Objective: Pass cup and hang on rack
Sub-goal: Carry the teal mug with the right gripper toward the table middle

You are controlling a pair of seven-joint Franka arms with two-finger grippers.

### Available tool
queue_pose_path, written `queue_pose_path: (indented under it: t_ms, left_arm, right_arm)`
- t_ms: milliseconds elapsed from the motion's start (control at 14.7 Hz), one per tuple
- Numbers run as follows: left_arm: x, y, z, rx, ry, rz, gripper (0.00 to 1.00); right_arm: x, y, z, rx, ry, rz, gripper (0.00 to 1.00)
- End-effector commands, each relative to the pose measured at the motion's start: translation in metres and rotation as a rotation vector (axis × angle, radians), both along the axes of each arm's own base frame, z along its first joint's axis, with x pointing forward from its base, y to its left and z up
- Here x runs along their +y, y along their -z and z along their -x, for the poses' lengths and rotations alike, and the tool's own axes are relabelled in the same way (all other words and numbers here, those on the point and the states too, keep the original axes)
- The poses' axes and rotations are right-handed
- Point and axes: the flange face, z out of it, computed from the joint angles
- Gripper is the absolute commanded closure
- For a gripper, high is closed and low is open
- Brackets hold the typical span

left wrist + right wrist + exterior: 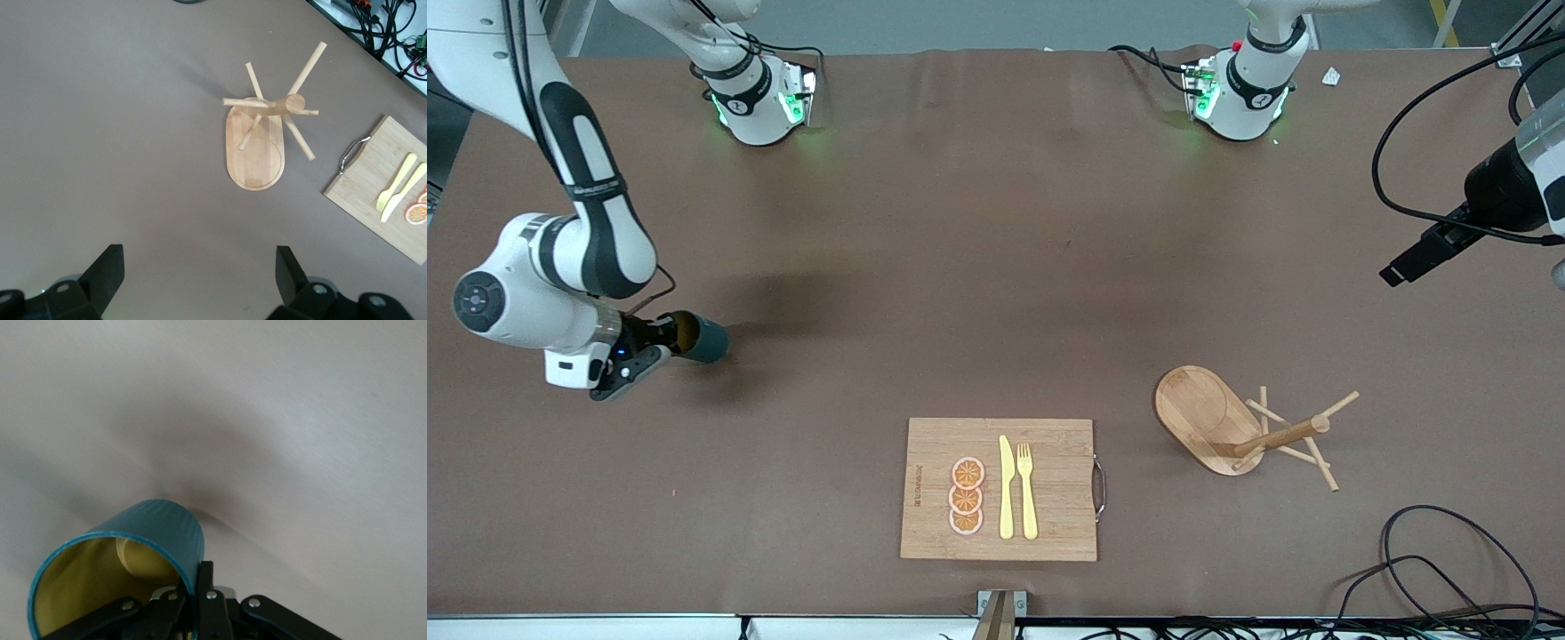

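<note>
Cup (120,567) handle hidden; left end effector (200,283) fingertips only, body cut off.

cup (157,527): teal outside, mustard-yellow inside
rack (1232,425): pale wood
table (960,267): brown
slices (966,496) beside rack: orange, possibly printed

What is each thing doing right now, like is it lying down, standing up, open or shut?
cup: upright, gripped at the rim by the right gripper.
right gripper: shut on the cup.
left gripper: open, holding nothing, high above the rack.
rack: standing upright, pegs bare.
cutting board: lying flat, with a knife, fork and three orange slices on it.
</note>
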Motion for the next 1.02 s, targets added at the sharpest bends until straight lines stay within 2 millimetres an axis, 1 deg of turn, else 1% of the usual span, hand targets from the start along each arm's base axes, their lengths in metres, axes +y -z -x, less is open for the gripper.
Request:
queue_pose_path:
  t_ms: [0, 68, 205, 341, 546, 683, 819, 887, 956]
  left_arm:
    - [0.004, -0.005, -0.001, -0.013, -0.011, 0.022, 0.00]
    - [0.005, -0.005, -0.002, -0.015, 0.004, 0.017, 0.00]
    - [0.006, -0.005, -0.002, -0.021, 0.097, 0.015, 0.00]
    - [0.008, -0.005, -0.007, -0.053, 0.164, 0.007, 0.00]
    - [0.012, -0.007, -0.011, -0.093, 0.320, -0.030, 0.00]
    - [0.016, -0.009, -0.013, -0.109, 0.405, -0.064, 0.00]
    - [0.018, -0.008, -0.013, -0.107, 0.459, -0.082, 0.00]
    - [0.019, -0.008, -0.014, -0.109, 0.474, -0.084, 0.00]
    - [0.023, -0.008, -0.015, -0.115, 0.481, -0.087, 0.00]
  right_arm:
    - [0.062, -0.016, 0.007, 0.014, 0.087, 0.010, 1.00]
    - [0.086, -0.016, 0.009, 0.019, 0.118, 0.019, 1.00]
    - [0.145, -0.018, 0.016, 0.020, 0.182, 0.043, 1.00]
    - [0.204, -0.020, 0.025, 0.006, 0.187, 0.052, 1.00]
    - [0.270, -0.024, 0.041, -0.014, 0.171, -0.017, 1.00]
    - [0.306, -0.028, 0.051, -0.049, 0.156, -0.032, 1.00]
    - [0.356, -0.031, 0.071, -0.077, 0.222, -0.037, 1.00]
    - [0.382, -0.029, 0.078, -0.081, 0.232, -0.034, 1.00]
    - [0.402, -0.027, 0.081, -0.083, 0.233, -0.034, 1.00]
